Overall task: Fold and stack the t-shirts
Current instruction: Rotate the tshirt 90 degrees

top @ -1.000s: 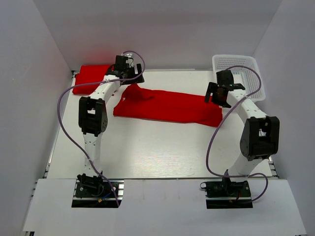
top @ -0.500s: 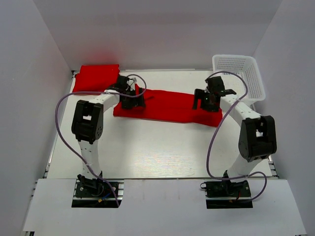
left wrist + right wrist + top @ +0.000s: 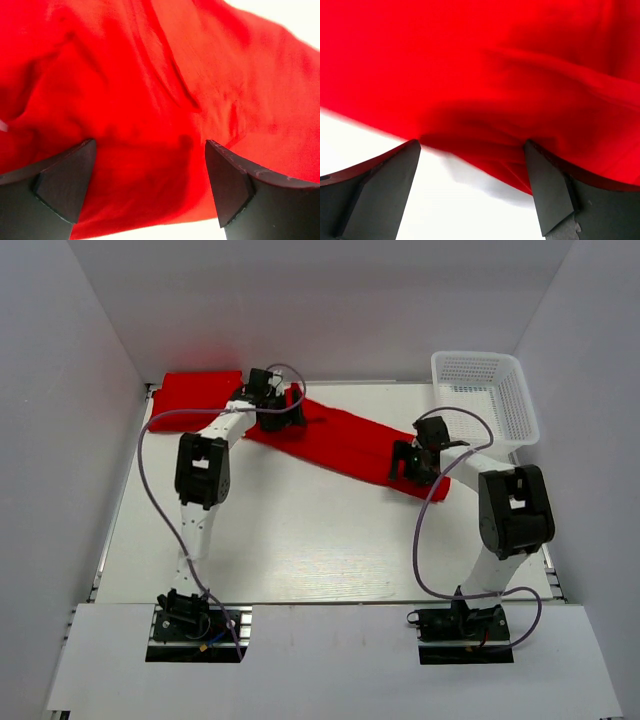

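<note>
**T-shirt band lies diagonally, one end under each end effector**

Top external: the t-shirt (image 3: 345, 445), a long red band, lies flat on the desk (image 3: 300, 540). Its long axis runs from far left to near right. The left end effector (image 3: 278, 408) is over the far-left end and the right end effector (image 3: 412, 460) over the near-right end, so each arm is nearest its own end. A second t-shirt (image 3: 195, 395), folded, sits in the far-left corner just beyond the left end effector. The basket (image 3: 480, 390) stands at far right, apart from the cloth.

Left wrist: fingers (image 3: 65, 185) are spread wide with nothing pinched. Wrinkled red cloth fills the gap below them, with a sliver of desk past its edge.

Right wrist: fingers (image 3: 375, 195) are likewise wide. The view is blurred. The cloth's edge crosses the gap, with bare desk on one side.

Judgement: any fold end-to-end has to follow that diagonal. The left end lies closest to the folded shirt, so it is the likelier anchor.
</note>
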`<state>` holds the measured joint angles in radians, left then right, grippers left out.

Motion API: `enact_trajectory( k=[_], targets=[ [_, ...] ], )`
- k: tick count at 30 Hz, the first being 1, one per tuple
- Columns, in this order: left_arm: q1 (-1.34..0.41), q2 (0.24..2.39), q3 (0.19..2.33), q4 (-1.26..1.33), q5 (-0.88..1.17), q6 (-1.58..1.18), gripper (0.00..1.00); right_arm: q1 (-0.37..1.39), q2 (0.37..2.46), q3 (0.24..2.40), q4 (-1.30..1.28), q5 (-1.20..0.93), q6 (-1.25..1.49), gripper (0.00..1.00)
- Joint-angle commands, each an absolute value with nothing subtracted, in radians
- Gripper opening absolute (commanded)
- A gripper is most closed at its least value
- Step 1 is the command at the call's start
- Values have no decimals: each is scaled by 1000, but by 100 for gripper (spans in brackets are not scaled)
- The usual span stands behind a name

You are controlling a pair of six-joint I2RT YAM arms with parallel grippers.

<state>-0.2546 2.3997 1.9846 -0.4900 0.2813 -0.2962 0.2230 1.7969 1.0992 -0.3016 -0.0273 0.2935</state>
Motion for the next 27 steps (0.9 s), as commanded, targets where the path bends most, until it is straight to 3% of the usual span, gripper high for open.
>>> enact_trajectory(
  k=[1,4,11,19,27],
  targets=[
    [-259,2583,2205,-563,362,-284,100,309,1766,930,-373,-167,292,90],
    [-268,2756,2422,-432,499,-369,100,449,1704,868,-405,-282,232,90],
    [-307,2870,2456,-51,565,-635,100,791,1759,1044,-477,-457,109,90],
    [-328,2881,2444,26,439,-646,100,925,1972,1389,-563,-594,-104,90],
    [-328,2881,2467,118,403,-683,100,951,1942,1486,-577,-568,-196,90]
  ],
)
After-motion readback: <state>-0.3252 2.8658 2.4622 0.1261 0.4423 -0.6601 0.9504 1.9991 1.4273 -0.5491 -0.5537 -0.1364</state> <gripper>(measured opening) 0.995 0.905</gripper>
